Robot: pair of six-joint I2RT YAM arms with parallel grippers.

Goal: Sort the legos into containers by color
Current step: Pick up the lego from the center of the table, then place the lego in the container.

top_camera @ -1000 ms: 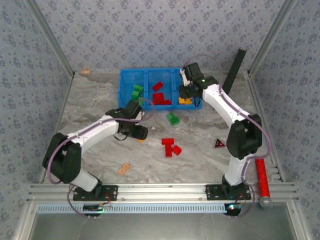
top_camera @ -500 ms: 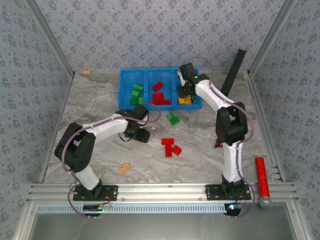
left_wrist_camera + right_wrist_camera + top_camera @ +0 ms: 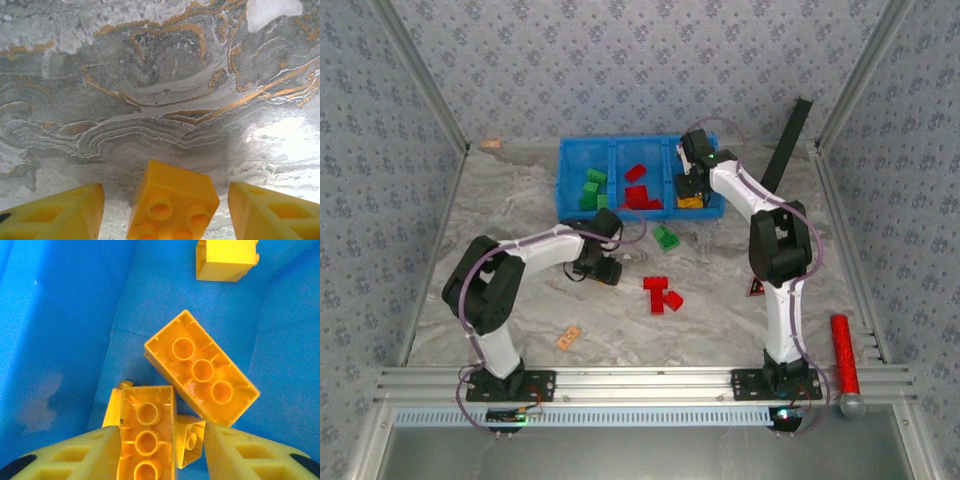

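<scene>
My left gripper (image 3: 603, 272) is low over the marble table, open, its fingers on either side of an orange-yellow lego (image 3: 172, 202) with a gap on both sides. My right gripper (image 3: 688, 192) hangs open inside the right compartment of the blue bin (image 3: 620, 142). Under it lie several yellow legos, studs down: one (image 3: 146, 440) rests against my left finger and a longer one (image 3: 202, 369) lies just beyond. Green legos (image 3: 592, 188) fill the left compartment and red ones (image 3: 638, 190) the middle. A green lego (image 3: 666, 237) and joined red legos (image 3: 661, 293) lie on the table.
A pale peach flat piece (image 3: 568, 338) lies near the front left. A red cylinder (image 3: 844, 352) rests by the right rail, and a small red triangular piece (image 3: 758, 288) sits beside the right arm. A black bar (image 3: 788, 140) leans at the back right corner.
My right gripper has opened over the bin's right compartment, and the yellow lego now lies loose between its fingers. The left arm has folded in, its gripper lowering toward the table.
</scene>
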